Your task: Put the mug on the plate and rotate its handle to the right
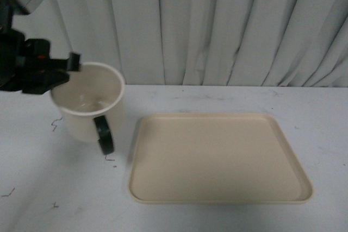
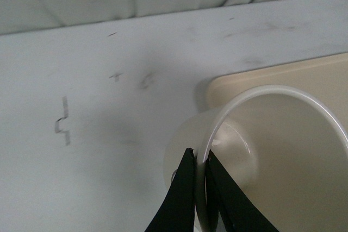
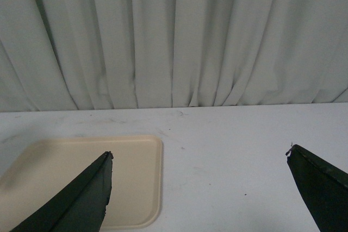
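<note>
White scuffed table (image 1: 326, 134); pale pleated curtain (image 1: 217, 25) behind.

The left arm (image 1: 24, 71) reaches in from the mug's (image 1: 87, 120) left side, its black wrist level with the rim. The left gripper (image 2: 200, 156) is clamped on that rim at the side away from the handle, one of its fingers (image 2: 182, 199) outside the wall and the other inside, the two pressed nearly together. The right gripper (image 3: 199, 153) is spread wide, its dark fingers (image 3: 87, 199) far apart and tapering to points.
</note>
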`<act>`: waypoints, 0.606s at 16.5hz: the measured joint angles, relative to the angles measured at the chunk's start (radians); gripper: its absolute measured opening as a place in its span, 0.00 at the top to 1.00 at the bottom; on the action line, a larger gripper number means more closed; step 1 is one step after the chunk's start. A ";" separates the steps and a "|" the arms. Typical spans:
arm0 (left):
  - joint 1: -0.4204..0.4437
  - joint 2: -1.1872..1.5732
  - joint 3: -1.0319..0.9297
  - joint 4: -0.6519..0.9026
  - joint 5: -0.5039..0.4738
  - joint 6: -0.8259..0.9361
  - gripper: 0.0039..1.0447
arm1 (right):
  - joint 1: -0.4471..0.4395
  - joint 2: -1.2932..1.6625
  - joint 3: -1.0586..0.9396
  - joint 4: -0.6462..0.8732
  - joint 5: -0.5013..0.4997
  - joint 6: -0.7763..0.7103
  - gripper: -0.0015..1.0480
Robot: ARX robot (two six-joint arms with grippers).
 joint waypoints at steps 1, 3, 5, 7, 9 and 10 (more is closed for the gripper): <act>-0.062 0.005 0.025 -0.006 -0.022 -0.019 0.98 | 0.000 0.000 0.000 0.000 0.000 0.000 0.06; -0.179 0.047 0.080 0.000 -0.058 -0.045 0.98 | 0.000 0.000 0.000 0.000 0.000 0.000 0.06; -0.271 0.116 0.123 0.009 -0.069 -0.053 0.98 | 0.000 0.000 0.000 0.000 0.000 0.000 0.06; -0.311 0.190 0.135 0.009 -0.073 -0.055 0.98 | 0.000 0.000 0.000 0.000 0.000 0.000 0.06; -0.300 0.255 0.153 0.015 -0.081 -0.054 0.98 | 0.000 0.000 0.000 0.000 0.000 0.000 0.06; -0.278 0.279 0.162 0.023 -0.079 -0.055 0.98 | 0.000 0.000 0.000 0.000 0.000 0.000 0.06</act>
